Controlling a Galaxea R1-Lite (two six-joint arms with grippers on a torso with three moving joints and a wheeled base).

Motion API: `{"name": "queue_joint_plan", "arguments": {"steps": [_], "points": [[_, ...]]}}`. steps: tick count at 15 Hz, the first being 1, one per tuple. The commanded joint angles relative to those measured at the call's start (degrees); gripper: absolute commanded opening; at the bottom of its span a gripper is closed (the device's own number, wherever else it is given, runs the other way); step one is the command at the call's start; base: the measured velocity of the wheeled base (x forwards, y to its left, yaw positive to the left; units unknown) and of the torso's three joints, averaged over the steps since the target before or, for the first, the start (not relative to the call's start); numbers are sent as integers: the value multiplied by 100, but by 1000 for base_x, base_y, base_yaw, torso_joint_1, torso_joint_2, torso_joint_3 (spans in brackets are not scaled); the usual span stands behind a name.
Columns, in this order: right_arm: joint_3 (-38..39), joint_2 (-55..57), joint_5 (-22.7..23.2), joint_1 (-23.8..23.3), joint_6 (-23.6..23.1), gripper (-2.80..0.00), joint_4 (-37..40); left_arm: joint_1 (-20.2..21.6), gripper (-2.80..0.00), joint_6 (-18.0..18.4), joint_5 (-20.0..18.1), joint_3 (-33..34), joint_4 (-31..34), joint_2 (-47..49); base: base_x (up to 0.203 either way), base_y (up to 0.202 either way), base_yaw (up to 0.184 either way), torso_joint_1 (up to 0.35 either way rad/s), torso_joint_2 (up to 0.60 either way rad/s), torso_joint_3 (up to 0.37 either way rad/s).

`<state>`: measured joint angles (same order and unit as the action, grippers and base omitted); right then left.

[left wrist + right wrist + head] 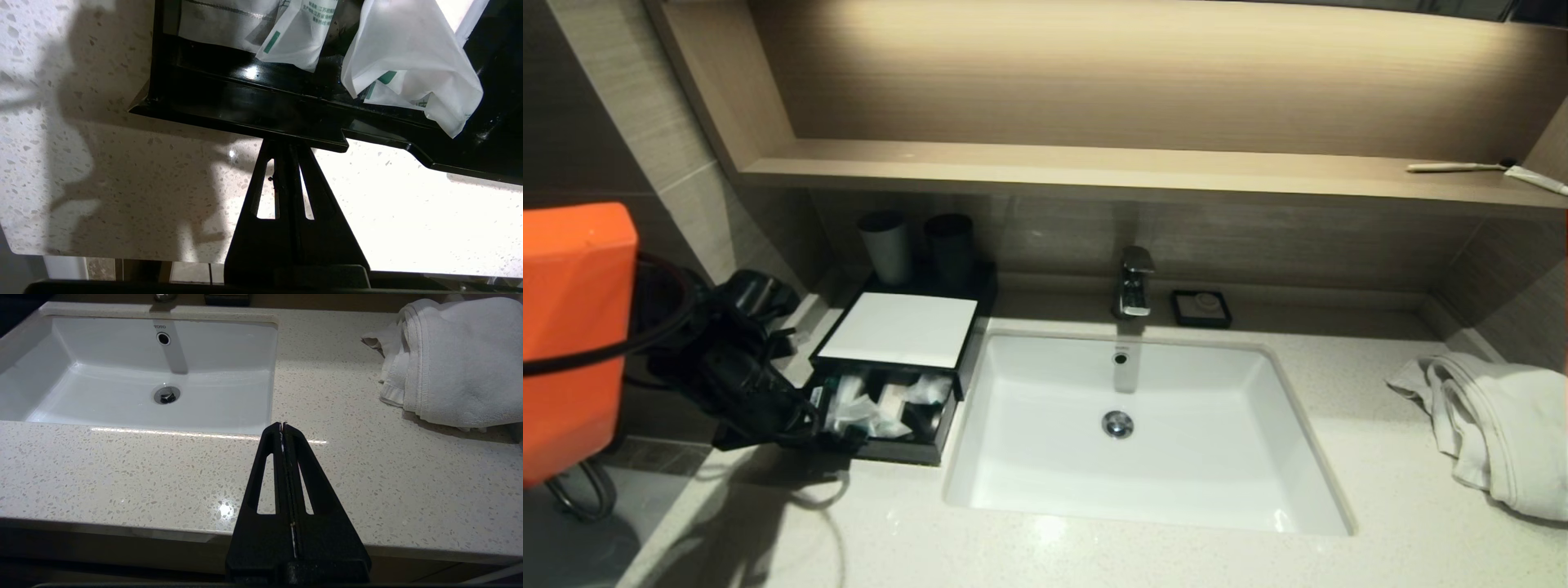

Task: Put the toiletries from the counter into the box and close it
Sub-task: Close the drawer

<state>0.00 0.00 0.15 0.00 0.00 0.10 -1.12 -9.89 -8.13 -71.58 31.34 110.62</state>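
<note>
Left gripper (286, 143), fingers pressed together, touches the near edge of the open box (245, 102); packets (408, 61) inside. Right gripper (282, 425), closed, empty, hovers over the counter (122, 469), seen only from its wrist.

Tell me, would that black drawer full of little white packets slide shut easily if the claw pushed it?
Probably. The black drawer looks stiff and glossy, so a push on its front edge should carry through. The shut left claw already sits at that edge. The white packets look thin and floppy; one lies close to the rim and might catch.
</note>
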Motion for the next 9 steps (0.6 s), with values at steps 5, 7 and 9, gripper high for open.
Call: {"name": "queue_joint_plan", "arguments": {"steps": [5, 7, 9], "points": [[0, 0, 3, 0, 0, -280, -1, -2, -280, -68, -4, -292, -4, 243, 0, 0, 0, 0, 0, 0], [0, 0, 3, 0, 0, -280, -1, -2, -280, -75, -4, -339, -43, 311, 0, 0, 0, 0, 0, 0], [0, 0, 3, 0, 0, -280, -1, -2, -280, -112, -4, -344, -223, 374, 0, 0, 0, 0, 0, 0]]}}
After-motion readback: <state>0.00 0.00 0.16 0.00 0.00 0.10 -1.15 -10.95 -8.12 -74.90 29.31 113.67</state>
